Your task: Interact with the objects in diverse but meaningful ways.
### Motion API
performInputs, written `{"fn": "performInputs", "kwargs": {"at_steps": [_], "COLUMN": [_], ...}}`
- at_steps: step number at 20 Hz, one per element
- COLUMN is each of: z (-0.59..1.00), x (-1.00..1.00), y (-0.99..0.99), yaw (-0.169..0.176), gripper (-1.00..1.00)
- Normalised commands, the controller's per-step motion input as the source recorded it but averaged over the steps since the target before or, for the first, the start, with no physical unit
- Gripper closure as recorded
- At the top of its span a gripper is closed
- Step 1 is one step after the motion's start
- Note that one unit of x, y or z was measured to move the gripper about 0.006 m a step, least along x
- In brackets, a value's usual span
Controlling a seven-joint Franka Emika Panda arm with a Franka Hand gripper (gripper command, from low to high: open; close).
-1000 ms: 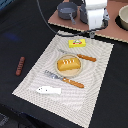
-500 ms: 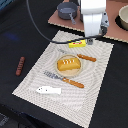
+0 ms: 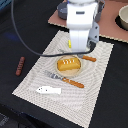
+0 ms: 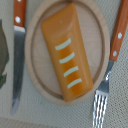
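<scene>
Looks like the arm slid from the mat's far edge to right above the golden bread loaf (image 4: 67,52) on its round wooden plate (image 4: 35,75), so bread's probably next. Orange-handled fork (image 4: 107,80) and knife (image 4: 18,47) flank it. Hand's spread? Can't tell.
</scene>
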Motion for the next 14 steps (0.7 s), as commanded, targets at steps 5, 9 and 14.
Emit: {"fn": "performInputs", "kwargs": {"at_steps": [5,9,14], "z": [-0.19,-0.22,-0.22], "x": [0.0,0.0,-0.15], "y": [-0.03,0.01,0.02], "yaw": [0.018,0.027,0.059], "gripper": [-1.0,-1.0,-1.0]}}
